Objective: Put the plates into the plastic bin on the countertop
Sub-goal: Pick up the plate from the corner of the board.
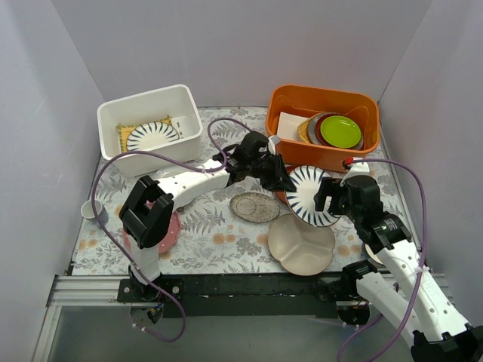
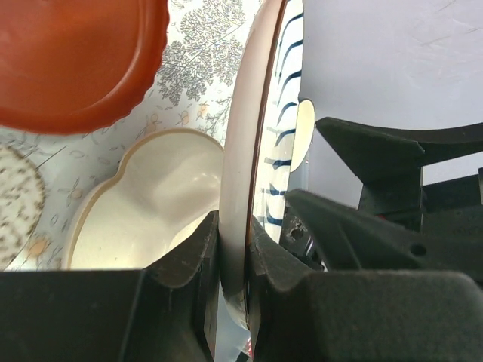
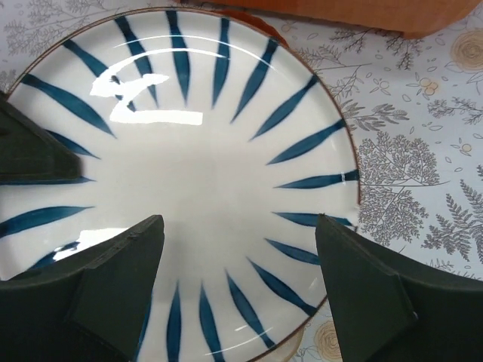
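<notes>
top view: striped plate tilted at centre right, plastic bin at upper left. left wrist view: left gripper pinches the plate's rim tight. right wrist view: right gripper spread wide, grasping nothing. step judged: transfer; next, carry the plate over the bin.

No readable text or labels anywhere

White arm links with black joints, purple cables; matte black fingers, possibly plastic.

Left tool clenched, right tool agape
</notes>
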You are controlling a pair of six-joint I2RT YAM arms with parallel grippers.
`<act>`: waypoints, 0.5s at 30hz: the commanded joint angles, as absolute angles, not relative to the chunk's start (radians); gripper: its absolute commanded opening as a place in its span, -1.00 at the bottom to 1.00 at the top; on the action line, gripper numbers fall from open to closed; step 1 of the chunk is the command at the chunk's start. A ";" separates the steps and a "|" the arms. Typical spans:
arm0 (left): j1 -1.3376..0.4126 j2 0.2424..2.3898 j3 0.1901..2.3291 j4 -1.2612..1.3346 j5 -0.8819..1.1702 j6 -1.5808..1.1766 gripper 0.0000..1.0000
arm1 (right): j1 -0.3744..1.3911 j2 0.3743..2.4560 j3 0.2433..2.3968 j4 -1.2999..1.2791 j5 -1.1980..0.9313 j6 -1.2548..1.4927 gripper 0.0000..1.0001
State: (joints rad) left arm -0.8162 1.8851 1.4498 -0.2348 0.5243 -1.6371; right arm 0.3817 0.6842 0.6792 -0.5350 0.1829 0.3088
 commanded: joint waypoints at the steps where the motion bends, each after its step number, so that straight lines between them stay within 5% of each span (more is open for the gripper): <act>1: -0.788 1.724 1.451 -0.227 0.577 -1.621 -1.00 | 0.385 0.627 0.718 -0.531 0.253 0.313 0.77; 15: -0.678 1.609 1.421 -0.380 0.561 -1.537 -1.00 | 0.385 0.538 0.701 -0.531 0.333 0.328 0.76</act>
State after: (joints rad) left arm -0.7151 1.7496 1.4212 -0.4042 0.5102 -1.5467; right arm 0.3817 0.5442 0.6792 -0.5411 0.2928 0.3161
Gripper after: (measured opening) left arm 0.144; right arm 0.883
